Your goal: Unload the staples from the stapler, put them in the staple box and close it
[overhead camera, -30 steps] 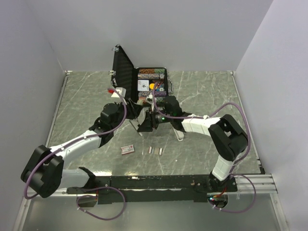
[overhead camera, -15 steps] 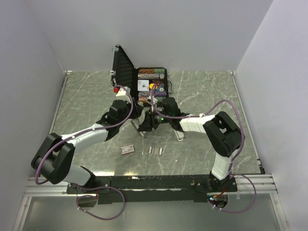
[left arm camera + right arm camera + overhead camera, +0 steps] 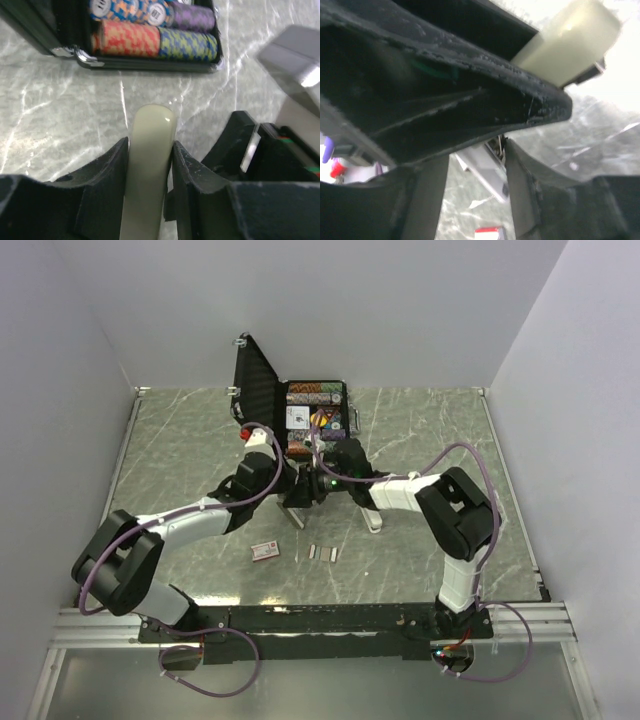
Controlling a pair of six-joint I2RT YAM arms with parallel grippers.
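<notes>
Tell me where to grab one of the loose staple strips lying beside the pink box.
Pinch the staple strip across its narrow width at mid-length, coming straight down. It lies flat on the table, too thin to catch from the side, and its long sides seem to run near-to-far, so close the grip left-right. The leftmost strip looks easiest, with a gap beside it.

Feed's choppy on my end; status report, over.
Left gripper shut on stapler. Right gripper at stapler, grip unclear. Staples on table, near side. Chip case close behind.
</notes>
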